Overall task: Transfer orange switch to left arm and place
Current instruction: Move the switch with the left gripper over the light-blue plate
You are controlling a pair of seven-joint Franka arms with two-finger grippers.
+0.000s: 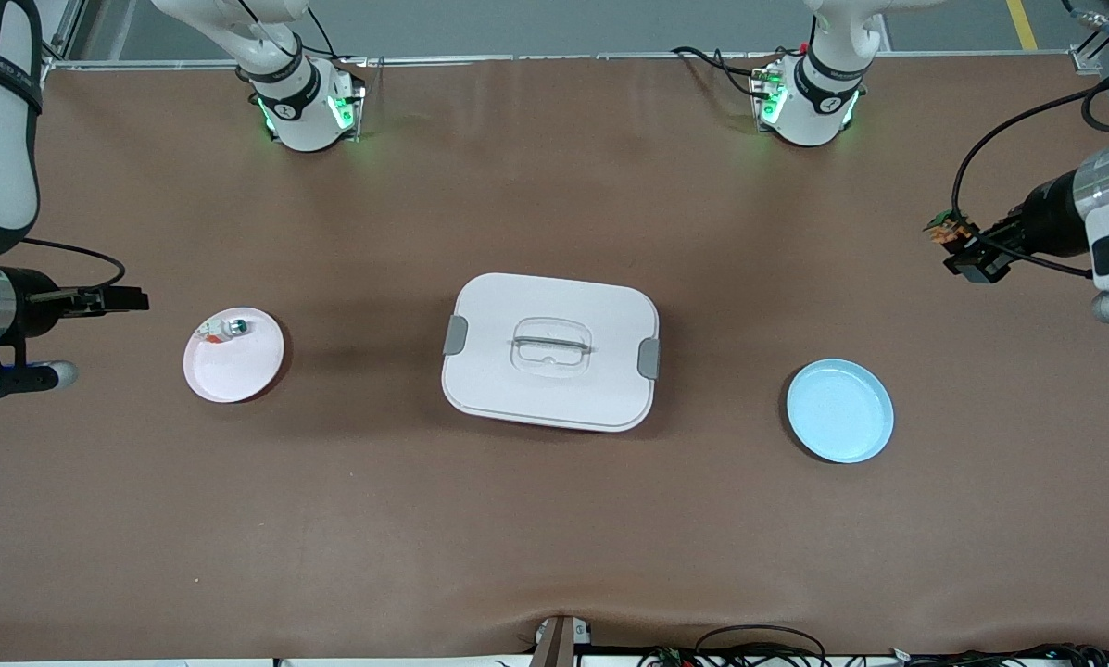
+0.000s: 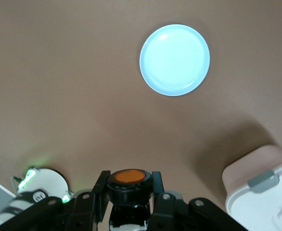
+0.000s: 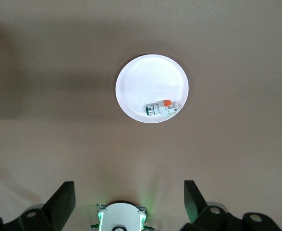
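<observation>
Nearest the front camera on the brown tabletop (image 1: pixel 554 537) lies the blue plate (image 1: pixel 839 410), toward the left arm's end. A little farther from the camera, in the middle, sits the white box (image 1: pixel 550 351) with its lid on. Toward the right arm's end rests the pink plate (image 1: pixel 233 355), carrying a small white-and-green part (image 1: pixel 223 328). The right claw (image 1: pixel 128 299) hangs up in the air over that plate's end of the tabletop, fingers spread wide, gripping nothing. The left claw (image 1: pixel 954 243) is up over the tabletop's other end, clamped on the orange switch (image 2: pixel 128 183).
</observation>
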